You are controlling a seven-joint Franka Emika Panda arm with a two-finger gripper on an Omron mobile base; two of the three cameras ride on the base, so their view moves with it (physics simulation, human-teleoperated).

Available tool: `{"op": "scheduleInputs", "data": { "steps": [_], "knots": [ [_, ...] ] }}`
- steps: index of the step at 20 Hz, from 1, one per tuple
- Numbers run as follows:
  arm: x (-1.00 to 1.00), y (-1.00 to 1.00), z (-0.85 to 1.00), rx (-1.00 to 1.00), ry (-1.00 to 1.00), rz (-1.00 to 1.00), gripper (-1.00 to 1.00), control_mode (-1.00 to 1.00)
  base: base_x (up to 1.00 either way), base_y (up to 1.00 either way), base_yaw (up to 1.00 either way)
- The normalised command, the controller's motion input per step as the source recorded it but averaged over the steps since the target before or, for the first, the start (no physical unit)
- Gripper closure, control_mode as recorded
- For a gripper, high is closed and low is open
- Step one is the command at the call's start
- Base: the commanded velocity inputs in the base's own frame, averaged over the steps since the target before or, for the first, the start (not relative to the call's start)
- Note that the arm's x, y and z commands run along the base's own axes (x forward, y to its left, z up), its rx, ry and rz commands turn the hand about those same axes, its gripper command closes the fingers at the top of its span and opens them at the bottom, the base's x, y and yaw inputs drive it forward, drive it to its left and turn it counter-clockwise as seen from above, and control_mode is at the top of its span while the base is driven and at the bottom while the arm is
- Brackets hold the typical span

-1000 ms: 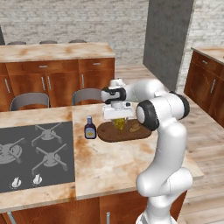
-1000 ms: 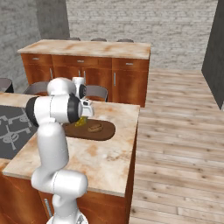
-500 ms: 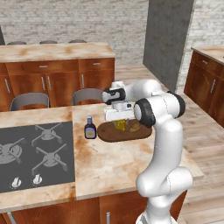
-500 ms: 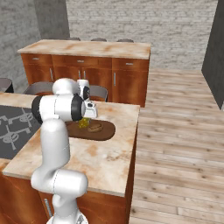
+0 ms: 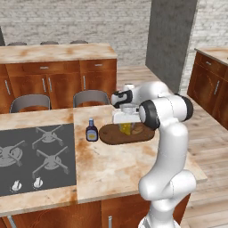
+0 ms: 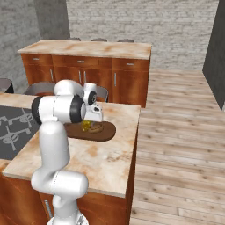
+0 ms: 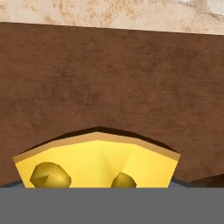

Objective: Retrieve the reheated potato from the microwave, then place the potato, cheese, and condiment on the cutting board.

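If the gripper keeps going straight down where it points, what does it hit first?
Most likely the cutting board, which lies just beyond the cheese held in the gripper.

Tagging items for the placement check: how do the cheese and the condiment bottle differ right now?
The cheese is held in the gripper over the cutting board; the condiment bottle stands on the counter beside the board. The cheese is a bright yellow pitted wedge; the bottle is dark brown with a pale label. The cheese is in the claw; the bottle stands upright, clear of it. Both are small.
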Motion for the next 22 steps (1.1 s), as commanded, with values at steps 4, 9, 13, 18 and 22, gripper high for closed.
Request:
{"op": "scheduleInputs", "data": {
  "steps": [4, 9, 13, 18, 22],
  "knots": [
    [-0.16, -0.33, -0.17, 0.00, -0.08, 0.00, 1.00, -1.00, 0.00, 0.00, 0.00],
    [-0.08, -0.28, -0.13, -0.01, -0.03, -0.03, 1.00, -1.00, 0.00, 0.00, 0.00],
    [0.00, -0.29, -0.06, -0.03, 0.00, -0.05, 1.00, -1.00, 0.00, 0.00, 0.00],
    [-0.03, -0.18, -0.05, -0.03, 0.00, -0.05, 1.00, -1.00, 0.00, 0.00, 0.00],
    [-0.12, 0.13, -0.11, 0.00, -0.03, -0.02, -1.00, -1.00, 0.00, 0.00, 0.00]
  ]
}}
